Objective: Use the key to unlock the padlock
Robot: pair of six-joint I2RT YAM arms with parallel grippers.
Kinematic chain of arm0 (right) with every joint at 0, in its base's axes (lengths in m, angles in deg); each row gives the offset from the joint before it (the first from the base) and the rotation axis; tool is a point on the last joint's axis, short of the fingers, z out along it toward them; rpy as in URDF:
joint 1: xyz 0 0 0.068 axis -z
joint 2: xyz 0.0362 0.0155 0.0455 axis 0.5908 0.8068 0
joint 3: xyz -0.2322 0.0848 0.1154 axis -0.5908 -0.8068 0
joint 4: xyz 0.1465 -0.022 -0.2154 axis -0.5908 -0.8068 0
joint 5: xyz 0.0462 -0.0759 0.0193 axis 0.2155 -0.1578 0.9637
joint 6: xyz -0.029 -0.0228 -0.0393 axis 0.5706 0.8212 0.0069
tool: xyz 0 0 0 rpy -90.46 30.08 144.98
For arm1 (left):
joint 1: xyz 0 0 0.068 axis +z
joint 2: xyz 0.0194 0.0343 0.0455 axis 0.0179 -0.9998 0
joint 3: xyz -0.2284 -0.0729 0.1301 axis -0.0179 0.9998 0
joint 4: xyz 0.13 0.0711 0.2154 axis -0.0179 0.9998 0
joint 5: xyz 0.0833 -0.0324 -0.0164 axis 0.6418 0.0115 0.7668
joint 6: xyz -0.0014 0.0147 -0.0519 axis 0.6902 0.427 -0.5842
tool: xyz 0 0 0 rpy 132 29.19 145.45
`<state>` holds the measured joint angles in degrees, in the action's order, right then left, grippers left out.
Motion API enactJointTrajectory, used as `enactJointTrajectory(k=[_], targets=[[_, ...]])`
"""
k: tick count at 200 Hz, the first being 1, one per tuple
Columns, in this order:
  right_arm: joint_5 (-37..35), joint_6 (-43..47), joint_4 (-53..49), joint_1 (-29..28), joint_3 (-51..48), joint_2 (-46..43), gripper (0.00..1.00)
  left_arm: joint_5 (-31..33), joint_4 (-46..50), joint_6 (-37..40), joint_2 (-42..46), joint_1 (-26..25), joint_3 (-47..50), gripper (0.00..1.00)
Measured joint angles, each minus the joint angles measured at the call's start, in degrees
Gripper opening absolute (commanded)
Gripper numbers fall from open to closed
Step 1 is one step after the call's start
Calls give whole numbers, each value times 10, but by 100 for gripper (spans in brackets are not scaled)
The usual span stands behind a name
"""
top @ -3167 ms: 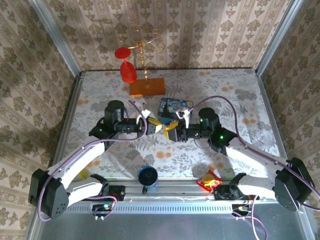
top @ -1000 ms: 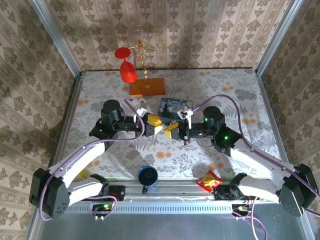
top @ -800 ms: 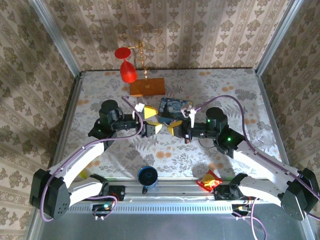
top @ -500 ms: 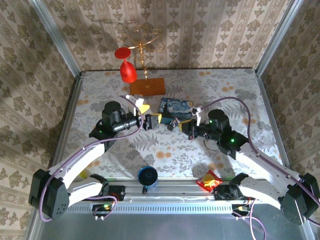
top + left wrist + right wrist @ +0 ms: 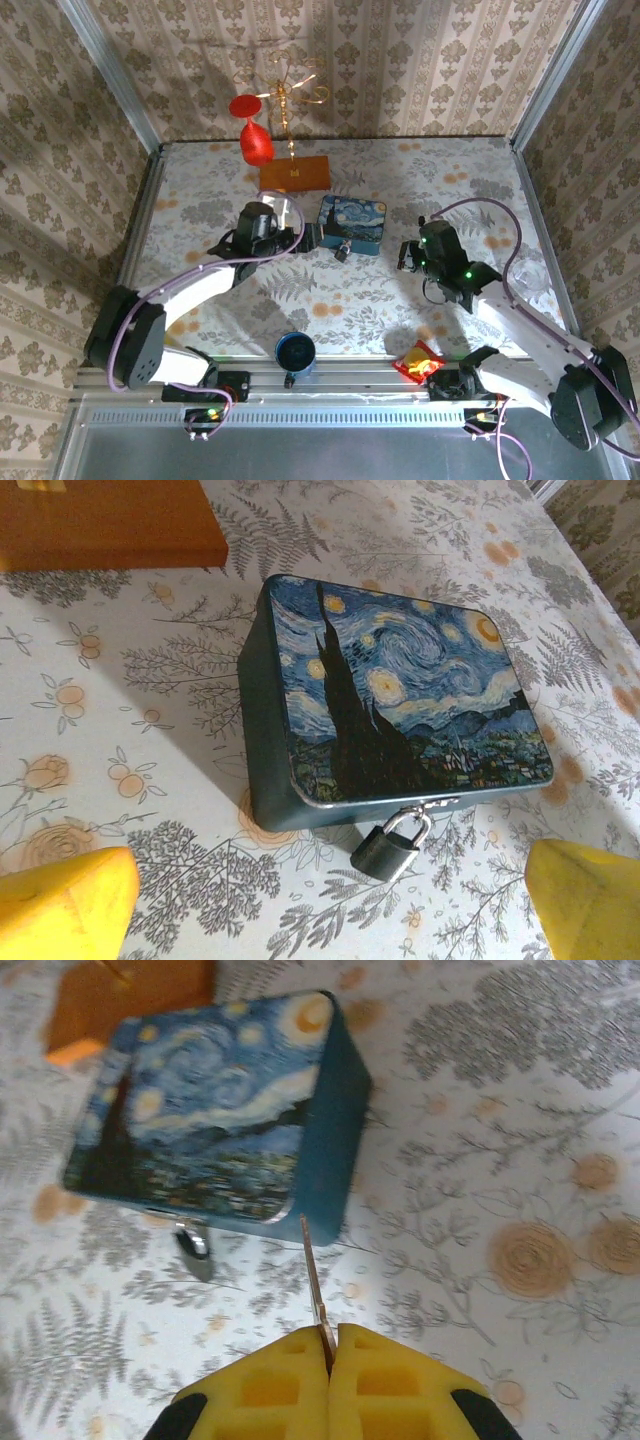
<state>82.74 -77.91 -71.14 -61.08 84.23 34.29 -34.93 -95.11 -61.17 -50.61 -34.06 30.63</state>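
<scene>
- Flowered cloth covers your table, and patterned paper lines the walls around it.
- First risk: the key sticks out thin and long from your right pincer, whose yellow pads are pressed together on it. If it meets the lock at a bad angle, I judge it can twist or slip in the pads.
- Second risk: the padlock lies loose on the cloth and hangs only from the clasp of the blue tin. Nothing steadies it, so the key may push it aside instead of entering.
- Your left pincer is wide open and holds nothing. The padlock lies ahead of it, between the two yellow tips, untouched.
- In the right wrist view the padlock is left of the key tip and apart from it. The tip is near the tin's corner.
- You cannot tell which way the keyhole faces.
</scene>
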Motion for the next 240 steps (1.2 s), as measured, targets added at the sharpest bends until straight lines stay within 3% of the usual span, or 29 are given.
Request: enactJointTrajectory(k=[74,129,189,240], targets=[[-16,7,-14,27,150,210,0,-48,-100,-52,-162,0,-71,100],[-9,22,-42,37,257,354,0,-76,-128,-74,-214,0,-105,100],[27,45,-55,56,309,419,0,-92,-138,-88,-243,-6,-112,100],[92,67,-27,73,338,453,0,-66,-173,-99,-231,-6,-75,100]])
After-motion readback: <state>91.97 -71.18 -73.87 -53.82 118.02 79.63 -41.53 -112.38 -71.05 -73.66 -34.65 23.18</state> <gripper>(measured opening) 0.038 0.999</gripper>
